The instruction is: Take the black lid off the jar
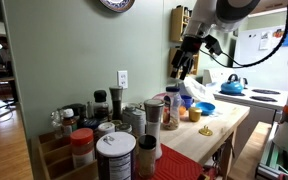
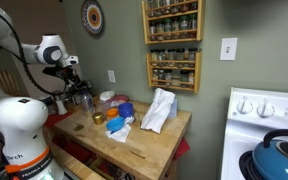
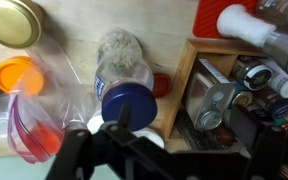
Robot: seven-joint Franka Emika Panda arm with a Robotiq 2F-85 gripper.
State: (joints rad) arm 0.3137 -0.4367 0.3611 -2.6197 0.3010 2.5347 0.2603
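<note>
The jar (image 1: 170, 110) is tall, slim and pale and stands among other containers on the wooden counter. Its small dark cap, the black lid (image 1: 171, 91), is still on top. In the wrist view the lid (image 3: 129, 101) looks dark blue and the jar's pale, grainy body (image 3: 121, 60) recedes behind it. My gripper (image 1: 184, 66) hangs open and empty a little above the lid. In the wrist view its dark fingers (image 3: 184, 135) fill the bottom edge, with the lid beside one finger. An exterior view shows the gripper (image 2: 70, 76) over the jar cluster.
A brown silver-topped canister (image 1: 152, 116) and a wide white canister (image 1: 115, 157) stand close by. A wooden rack of jars (image 3: 224, 95), an orange-lidded tub (image 3: 19, 75) and a gold lid (image 3: 12, 22) surround the jar. A blue bowl (image 1: 206, 108), a white cloth (image 2: 159, 110) and wall spice racks (image 2: 172, 40) are also in view.
</note>
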